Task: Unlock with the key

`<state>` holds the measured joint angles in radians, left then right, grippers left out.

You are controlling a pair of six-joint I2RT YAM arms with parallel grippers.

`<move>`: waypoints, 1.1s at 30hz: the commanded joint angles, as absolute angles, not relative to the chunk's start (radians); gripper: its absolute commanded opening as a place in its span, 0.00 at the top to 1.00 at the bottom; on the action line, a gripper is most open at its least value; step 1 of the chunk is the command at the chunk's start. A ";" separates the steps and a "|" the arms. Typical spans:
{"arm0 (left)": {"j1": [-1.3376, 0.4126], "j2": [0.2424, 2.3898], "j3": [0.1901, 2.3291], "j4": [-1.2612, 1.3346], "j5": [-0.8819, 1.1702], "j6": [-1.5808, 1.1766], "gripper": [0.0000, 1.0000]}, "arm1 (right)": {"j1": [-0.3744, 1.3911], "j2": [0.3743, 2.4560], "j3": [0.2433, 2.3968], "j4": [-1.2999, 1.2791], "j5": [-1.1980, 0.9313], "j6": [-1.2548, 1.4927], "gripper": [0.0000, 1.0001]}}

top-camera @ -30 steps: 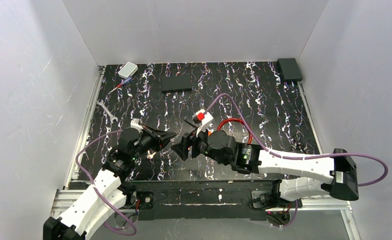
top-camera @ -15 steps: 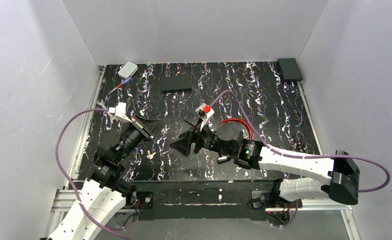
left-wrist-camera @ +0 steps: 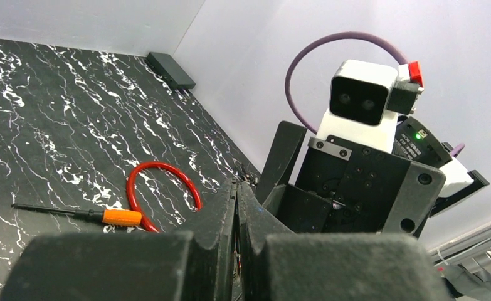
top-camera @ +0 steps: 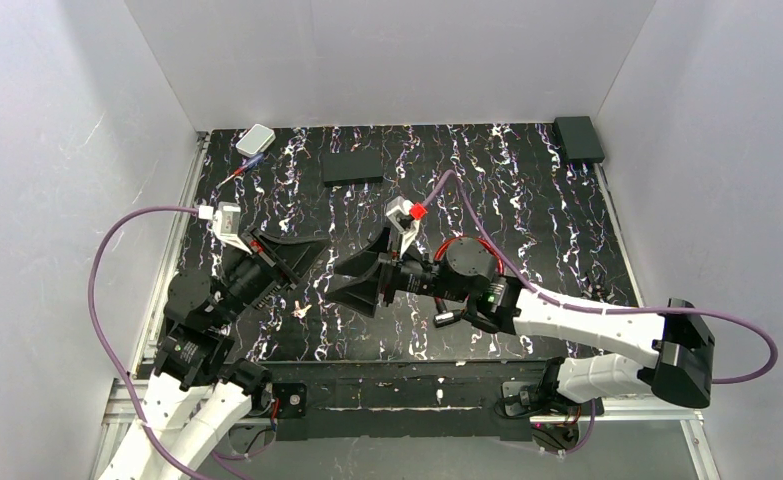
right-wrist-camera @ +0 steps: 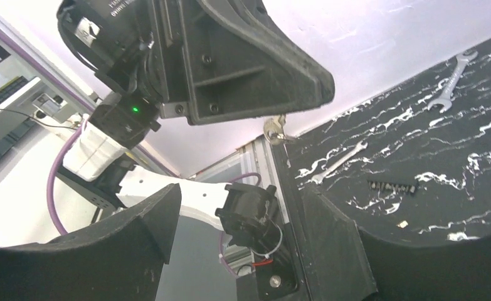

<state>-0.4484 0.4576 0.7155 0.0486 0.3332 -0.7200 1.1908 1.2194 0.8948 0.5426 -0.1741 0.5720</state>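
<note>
Key (left-wrist-camera: pixel 120 217) is seen held up off the table (left-wrist-camera: pixel 54 125) in the left gripper. Right gripper (top-camera: pixel 352 282) is held wide, faced at the left gripper (left-wrist-camera: pixel 237 188), probably for a handover. Left is pinched closed. The key is noted at its tips.

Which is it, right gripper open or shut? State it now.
Open: the right gripper has its fingers wide apart in its wrist view, with nothing gripped between them.
</note>
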 commanded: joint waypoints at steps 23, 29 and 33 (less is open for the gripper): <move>-0.451 0.417 0.703 0.259 0.342 -0.835 1.00 | 1.177 1.331 1.090 0.710 -0.165 0.605 0.37; -0.451 0.423 0.703 0.279 0.336 -0.846 1.00 | 1.176 1.342 1.091 0.722 -0.180 0.617 0.50; -0.451 0.425 0.700 0.284 0.337 -0.851 1.00 | 1.176 1.345 1.090 0.726 -0.176 0.618 0.56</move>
